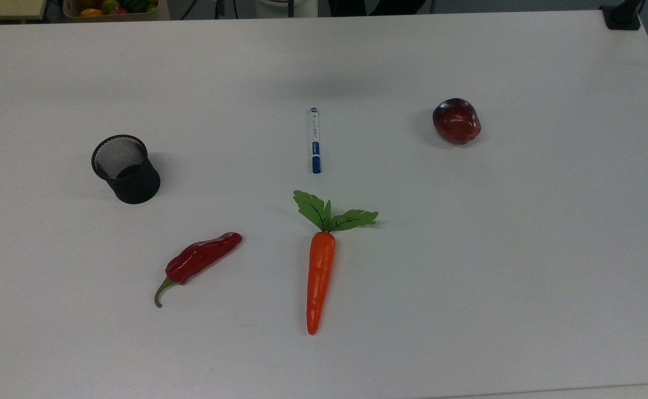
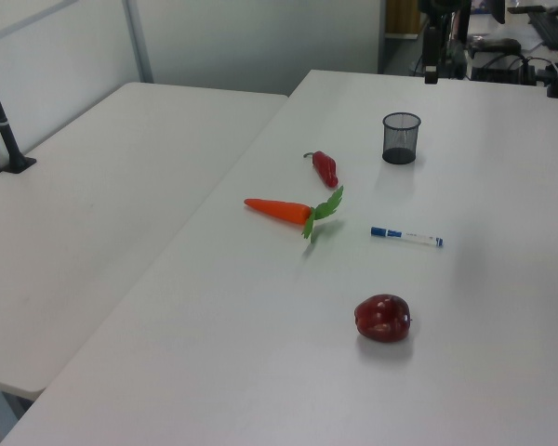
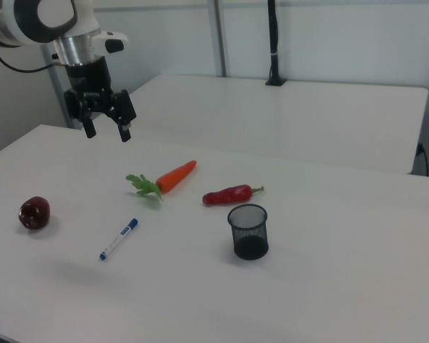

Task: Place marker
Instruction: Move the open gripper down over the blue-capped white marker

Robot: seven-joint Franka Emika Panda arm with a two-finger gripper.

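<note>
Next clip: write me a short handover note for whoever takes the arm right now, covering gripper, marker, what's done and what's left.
Gripper: open, empty, high above the table.
Marker: lying flat mid-table, untouched, apart from the carrot, apple and chili.
Mesh cup: upright, empty, the likely place for it.
Done: nothing yet.
Left: descend over the marker, grasp, lift, place it.

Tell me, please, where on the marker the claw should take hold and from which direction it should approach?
Grip the marker at mid-barrel, on the white section, coming straight down from above. It lies flat on the table, with free space on both long sides, so the fingers can likely straddle it across its width. The open claw hangs high above the table; the carrot leaves lie just beyond the blue cap.
</note>
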